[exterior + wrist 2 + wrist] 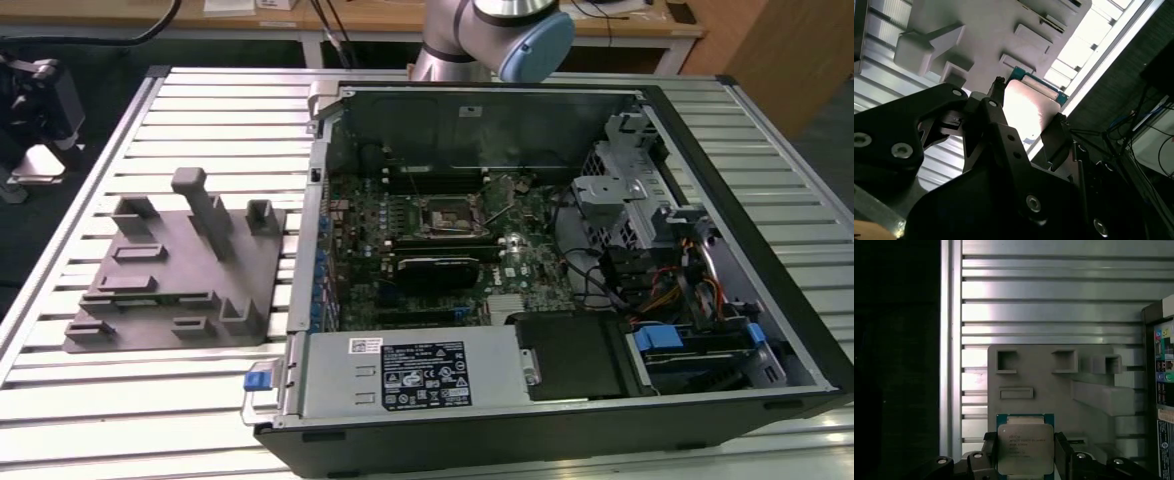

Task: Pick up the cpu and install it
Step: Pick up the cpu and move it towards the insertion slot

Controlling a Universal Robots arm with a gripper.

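The cpu (1025,447) is a small square chip with a pale silver top and a green rim. In both wrist views it sits between the black fingers (990,456) of my gripper (1025,457), which is shut on it from two opposite sides. In the second wrist view the cpu (1029,107) shines brightly between the two fingers (1056,135) of the gripper (1026,117). Beneath it lies the grey fixture (1054,390), near that fixture's edge. The black motherboard socket (441,213) lies inside the open computer case (534,100), to the exterior view's right of the grey fixture (174,260).
The slatted metal table (200,110) carries the fixture and the case. The fixture has raised blocks and posts (194,195). The case holds a power supply (414,375), cables (667,290) and drive cages (627,150). The table's edge (946,340) borders dark floor.
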